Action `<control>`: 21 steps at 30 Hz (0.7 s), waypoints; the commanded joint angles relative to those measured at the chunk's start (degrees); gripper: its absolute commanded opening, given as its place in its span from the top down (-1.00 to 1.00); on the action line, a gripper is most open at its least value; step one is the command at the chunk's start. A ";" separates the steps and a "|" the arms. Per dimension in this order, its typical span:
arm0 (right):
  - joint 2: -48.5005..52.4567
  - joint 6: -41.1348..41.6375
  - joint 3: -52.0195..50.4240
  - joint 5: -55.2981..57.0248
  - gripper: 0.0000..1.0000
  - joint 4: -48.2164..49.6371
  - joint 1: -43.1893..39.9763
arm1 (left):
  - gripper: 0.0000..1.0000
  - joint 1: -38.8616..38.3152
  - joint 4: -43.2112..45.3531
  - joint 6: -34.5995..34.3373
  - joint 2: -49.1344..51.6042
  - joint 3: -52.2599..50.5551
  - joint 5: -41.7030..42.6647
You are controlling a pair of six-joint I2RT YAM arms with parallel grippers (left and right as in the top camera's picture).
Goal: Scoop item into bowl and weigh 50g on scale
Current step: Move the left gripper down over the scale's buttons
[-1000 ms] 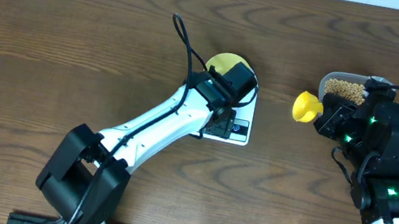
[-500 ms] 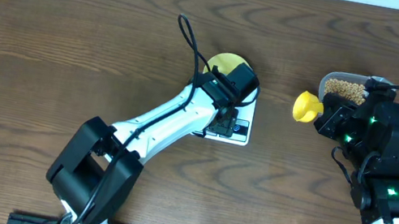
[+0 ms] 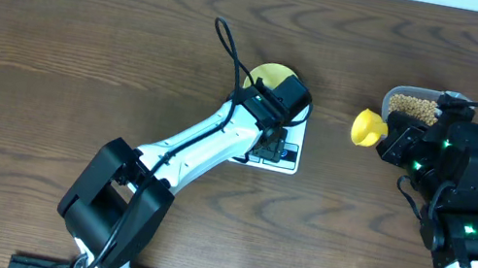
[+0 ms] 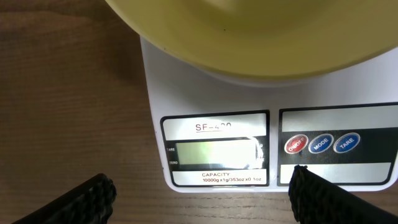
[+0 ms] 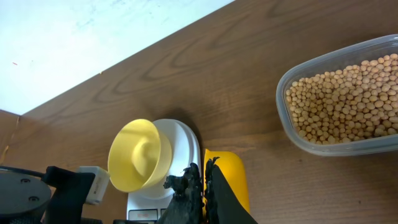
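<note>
On the white scale [image 4: 211,87] sits a pale-yellow round bowl [image 4: 261,37].

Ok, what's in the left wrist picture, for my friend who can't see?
A pale-yellow bowl sits on a white kitchen scale; its display shows no readable number. The open left gripper shows black fingers at the bottom corners.

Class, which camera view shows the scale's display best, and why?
Left wrist view: the display sits close and front-on, though no digits show. Overhead, the left arm covers much of the scale. The right wrist view shows only its white body beside the bowl.
</note>
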 commanded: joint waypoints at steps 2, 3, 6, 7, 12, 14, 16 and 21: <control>-0.35 0.22 0.66 0.48 0.98 -0.07 -0.31 | -0.82 -0.13 0.04 -0.55 0.74 -0.59 -0.92; -0.35 0.22 0.66 0.48 0.98 -0.07 -0.31 | -0.82 -0.13 0.00 -0.52 0.74 -0.59 -0.92; -0.35 0.22 0.66 0.48 0.98 -0.02 -0.31 | -0.82 -0.17 -0.17 -0.55 0.74 -0.59 -0.92; -0.35 0.22 0.66 0.48 0.98 -0.02 -0.31 | -0.82 -0.28 -0.17 -0.55 0.74 -0.59 -0.94; -0.35 0.22 0.66 0.48 0.98 -0.04 -0.31 | -0.82 -2.32 0.28 -0.57 0.74 -0.59 -2.73; -0.35 0.22 0.66 0.48 0.98 -0.07 -0.31 | -0.82 -3.76 0.24 -1.33 0.74 -0.59 -6.99; -0.35 0.22 0.66 0.48 0.98 -0.04 -0.31 | -0.82 -4.63 0.26 -1.99 0.74 -0.59 -9.46; -0.35 0.22 0.66 0.48 0.98 -0.07 -0.31 | -0.82 -4.98 0.24 -2.71 0.74 -0.66 -9.99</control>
